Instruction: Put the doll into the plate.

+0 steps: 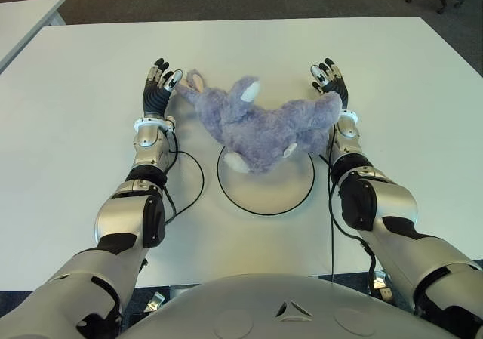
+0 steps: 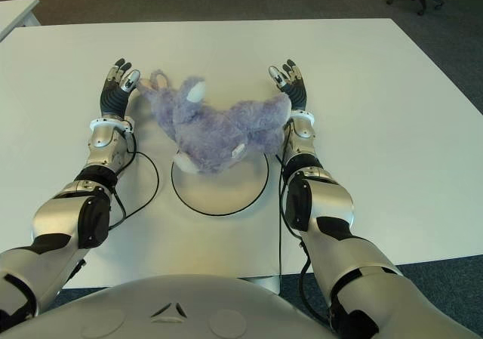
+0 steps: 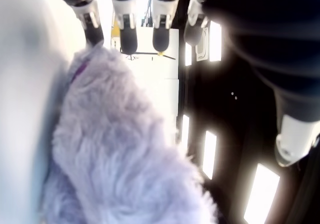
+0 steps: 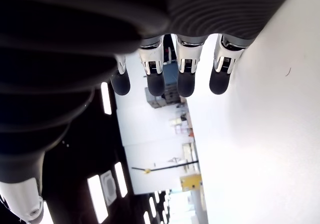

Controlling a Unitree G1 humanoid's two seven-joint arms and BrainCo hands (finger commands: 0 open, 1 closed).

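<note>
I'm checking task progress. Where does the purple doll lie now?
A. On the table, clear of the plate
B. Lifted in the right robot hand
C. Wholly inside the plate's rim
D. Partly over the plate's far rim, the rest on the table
D: the doll covers the plate's far rim, its head and ear reaching onto the table beyond.

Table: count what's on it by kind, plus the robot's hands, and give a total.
Purple stuffed doll: 1
White plate with a dark rim, partly under the doll: 1
Robot hands: 2, left hand and right hand, both open, one on each side of the doll
Total: 4
</note>
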